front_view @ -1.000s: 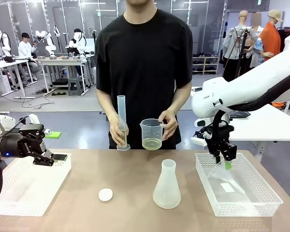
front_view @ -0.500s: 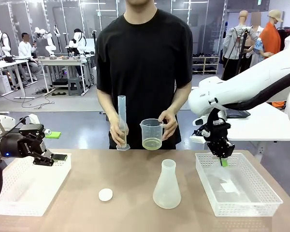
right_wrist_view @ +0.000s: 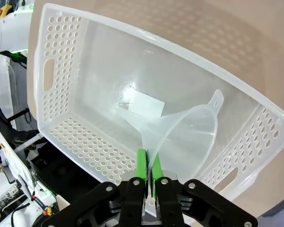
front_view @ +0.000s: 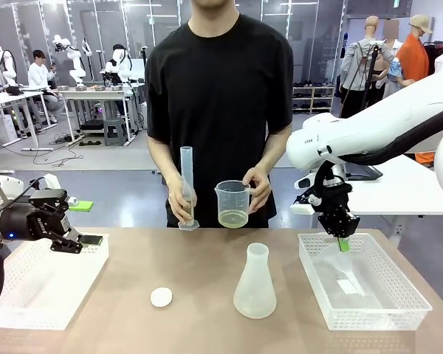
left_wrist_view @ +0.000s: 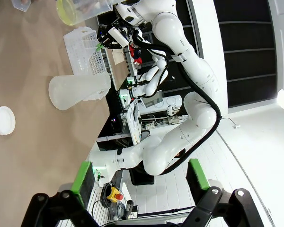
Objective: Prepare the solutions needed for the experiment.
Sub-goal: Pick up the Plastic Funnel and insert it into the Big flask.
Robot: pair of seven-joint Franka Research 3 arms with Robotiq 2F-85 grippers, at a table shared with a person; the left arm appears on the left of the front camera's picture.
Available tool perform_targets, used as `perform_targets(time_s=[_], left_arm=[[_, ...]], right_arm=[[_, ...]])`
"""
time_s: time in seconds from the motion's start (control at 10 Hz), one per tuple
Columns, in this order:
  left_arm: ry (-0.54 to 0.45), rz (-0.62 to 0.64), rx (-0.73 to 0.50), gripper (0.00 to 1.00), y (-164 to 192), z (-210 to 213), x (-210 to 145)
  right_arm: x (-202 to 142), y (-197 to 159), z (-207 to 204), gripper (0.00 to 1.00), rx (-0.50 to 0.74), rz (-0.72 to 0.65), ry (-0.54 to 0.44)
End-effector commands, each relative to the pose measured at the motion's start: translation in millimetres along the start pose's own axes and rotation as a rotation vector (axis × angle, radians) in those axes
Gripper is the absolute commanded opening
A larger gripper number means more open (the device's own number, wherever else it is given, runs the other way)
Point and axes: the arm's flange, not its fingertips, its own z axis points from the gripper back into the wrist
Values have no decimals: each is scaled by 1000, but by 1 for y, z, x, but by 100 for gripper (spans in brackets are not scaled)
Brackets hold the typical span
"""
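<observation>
Worktop (front_view: 207,273) bore a left basket (front_view: 37,310) with the left hand (front_view: 85,241) released over its edge, a right basket (front_view: 369,323) where the right hand (front_view: 343,244) clenched a funnel (front_view: 336,269) by the rim, a flask (front_view: 255,284), then, held by the person above the far edge, a beaker (front_view: 232,198) of shallow solution (front_view: 232,219), and a cap (front_view: 161,297).

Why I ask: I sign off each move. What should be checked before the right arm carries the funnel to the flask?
1. Right gripper shut on funnel rim: ok.
2. Funnel clear of white basket: not ok, spout points into it.
3. Flask upright, mouth uncovered: ok; cap lies beside it.
4. Left gripper open, parked over the other basket: ok.
5. Solution ready: ok, in the beaker the person holds, with a cylinder.
6. Spout touching basket floor: cannot tell.
</observation>
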Motion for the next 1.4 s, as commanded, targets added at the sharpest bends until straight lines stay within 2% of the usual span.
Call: perform_targets(time_s=[0.0, 0.3, 0.8, 1.0, 1.3], left_arm=[[-12, -1, -12, 100, -2, -2, 1], [-12, -1, -12, 100, -2, -2, 1], [-12, -1, -12, 100, -2, -2, 1], [-12, -1, -12, 100, -2, -2, 1], [-12, -1, -12, 100, -2, -2, 1]], right_arm=[[15, 13, 3, 0, -61, -73, 22], [41, 58, 23, 0, -169, -192, 64], [77, 128, 75, 0, -436, -432, 277], [92, 154, 88, 0, -567, -512, 271], [118, 190, 93, 0, -738, -561, 278]])
